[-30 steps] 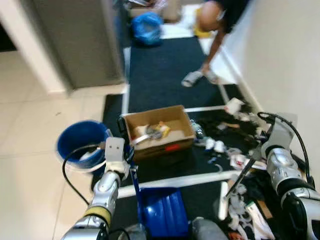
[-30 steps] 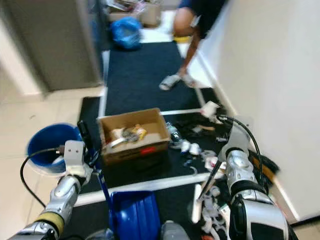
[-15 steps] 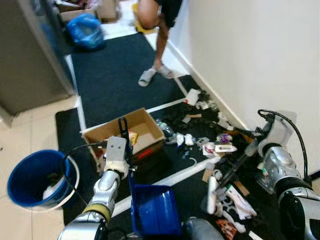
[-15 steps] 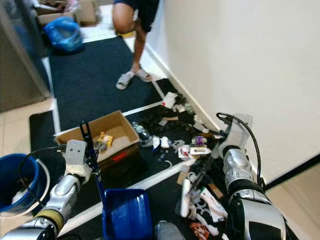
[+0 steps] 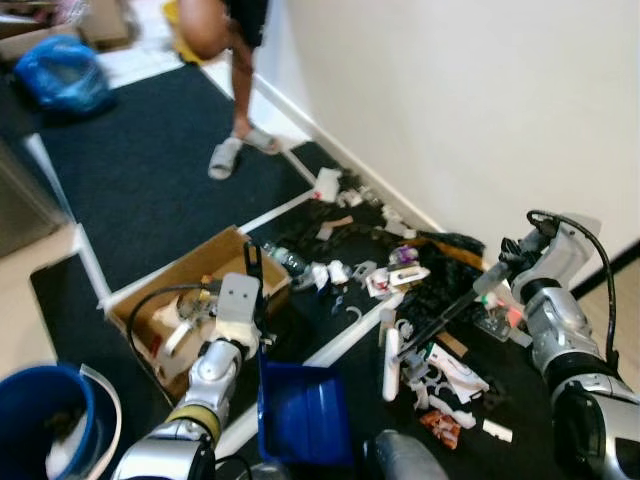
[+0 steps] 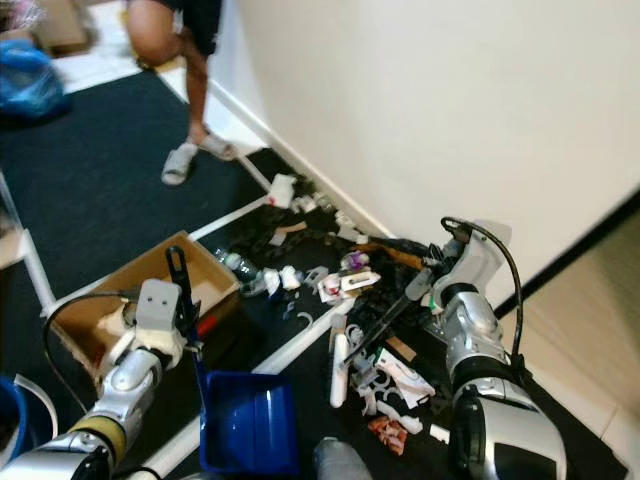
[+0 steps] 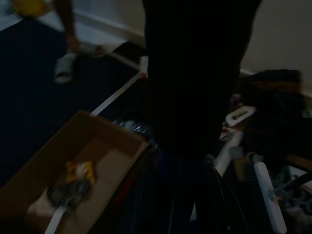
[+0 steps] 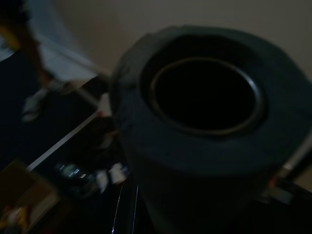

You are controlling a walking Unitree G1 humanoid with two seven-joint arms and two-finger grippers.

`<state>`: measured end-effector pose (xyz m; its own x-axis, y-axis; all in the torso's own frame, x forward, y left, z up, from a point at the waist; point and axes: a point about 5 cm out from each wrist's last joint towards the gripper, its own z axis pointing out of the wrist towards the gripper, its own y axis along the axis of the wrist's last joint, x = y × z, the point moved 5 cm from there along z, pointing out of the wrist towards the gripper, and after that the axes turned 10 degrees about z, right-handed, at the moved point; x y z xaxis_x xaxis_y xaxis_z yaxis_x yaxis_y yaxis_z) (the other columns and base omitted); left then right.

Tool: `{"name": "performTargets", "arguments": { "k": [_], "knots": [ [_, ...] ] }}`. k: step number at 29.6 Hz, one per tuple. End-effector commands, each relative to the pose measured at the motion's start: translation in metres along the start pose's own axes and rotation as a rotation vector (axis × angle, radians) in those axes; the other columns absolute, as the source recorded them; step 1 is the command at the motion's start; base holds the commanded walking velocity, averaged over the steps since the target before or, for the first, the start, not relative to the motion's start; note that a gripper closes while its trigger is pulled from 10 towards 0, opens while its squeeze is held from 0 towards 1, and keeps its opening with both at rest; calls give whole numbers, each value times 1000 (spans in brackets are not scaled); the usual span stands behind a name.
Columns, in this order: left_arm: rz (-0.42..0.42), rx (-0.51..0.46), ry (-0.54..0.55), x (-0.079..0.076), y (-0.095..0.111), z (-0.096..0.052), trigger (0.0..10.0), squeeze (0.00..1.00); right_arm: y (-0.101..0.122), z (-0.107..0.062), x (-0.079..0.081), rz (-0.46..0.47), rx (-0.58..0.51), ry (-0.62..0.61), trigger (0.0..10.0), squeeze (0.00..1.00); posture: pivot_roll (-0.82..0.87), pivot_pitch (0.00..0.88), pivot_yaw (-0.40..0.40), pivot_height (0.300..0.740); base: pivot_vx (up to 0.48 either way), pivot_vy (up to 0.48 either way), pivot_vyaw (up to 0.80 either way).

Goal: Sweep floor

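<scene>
L eye view: left gripper (image 5: 247, 262) is clamped on the handle of a blue dustpan (image 5: 300, 415), pan resting on the dark mat near robot's feet. Right gripper (image 5: 500, 268) grips the top of a broom (image 5: 437, 322), a thin dark stick slanting down to a white head (image 5: 388, 355) set on the mat at the edge of the litter pile (image 5: 400, 280).

Step in hand, as I judge it: drag the scraps twd the pan. Do it well w/ short low strokes, head flat, pan lip pressed to the mat so bits don't slip under.

R eye view: cardboard box (image 6: 130, 300) w/ rubbish just beside the pan, blue bucket (image 6: 8, 420) at the frame edge. A person (image 6: 185, 60) stands further up the mat in sandals, well apart. Wall (image 6: 420, 110) hugs the pile – little swing room. White tape strip (image 6: 300, 345) crosses the sweep path; may snag.

L wrist view: dark; box (image 7: 73, 170) and broom head (image 7: 268, 195) faintly seen.

R wrist view: dark, blurred; handle end (image 8: 204, 97) up close.
</scene>
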<state>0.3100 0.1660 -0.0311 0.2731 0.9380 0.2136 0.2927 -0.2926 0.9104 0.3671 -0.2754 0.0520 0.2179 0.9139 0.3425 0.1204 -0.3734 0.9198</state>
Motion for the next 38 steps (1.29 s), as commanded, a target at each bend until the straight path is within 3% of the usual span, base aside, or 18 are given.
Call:
{"name": "performTargets", "arguments": {
  "k": [1, 9, 14, 18, 24, 29, 30, 31, 35, 38],
  "knots": [
    [6, -28, -7, -3, 5, 1, 10000, 0, 15, 2, 1, 16, -57, 18, 10000, 0, 139, 10, -25, 740, 0, 0, -800],
    [8, -29, -6, -2, 8, 4, 10000, 0, 28, 4, 19, 30, -116, 132, 10000, 0, 138, 7, -25, 740, 0, 0, -800],
    [5, -26, -8, -4, 8, 4, 10000, 0, 37, 3, 22, 62, -157, 161, 10000, 0, 137, 7, -26, 740, 0, 0, -800],
    [3, -20, -18, -7, 6, 3, 10000, 0, 58, 3, 15, 111, -228, 158, 10000, 0, 131, 7, -26, 740, 0, 0, -800],
    [1, -18, -27, -11, 5, 3, 10000, 0, 84, -1, 1, 89, -313, 133, 10000, 0, 128, 8, -26, 740, 0, 0, -800],
    [2, -18, -29, -12, 5, 3, 10000, 0, 91, -2, -1, 84, -337, 134, 10000, 0, 128, 8, -26, 740, 0, 0, -800],
    [3, -18, -31, -13, 5, 3, 10000, 0, 94, -3, -4, 61, -343, 120, 10000, 0, 122, 11, -27, 740, 0, 0, -800],
    [7, -17, -32, -13, 5, 4, 10000, 0, 92, -3, -14, -48, -310, 60, 10000, 0, 123, 7, -28, 740, 0, 0, -800],
    [9, -15, -27, -11, 5, 4, 10000, 0, 89, -4, -25, -144, -278, -5, 10000, 0, 123, 7, -28, 740, 0, 0, -400],
    [14, -14, -10, -7, 5, 3, 10000, 0, 87, -9, -48, -245, -250, -123, 10000, 0, 129, 5, -29, 740, 0, 0, 0]
  ]
}}
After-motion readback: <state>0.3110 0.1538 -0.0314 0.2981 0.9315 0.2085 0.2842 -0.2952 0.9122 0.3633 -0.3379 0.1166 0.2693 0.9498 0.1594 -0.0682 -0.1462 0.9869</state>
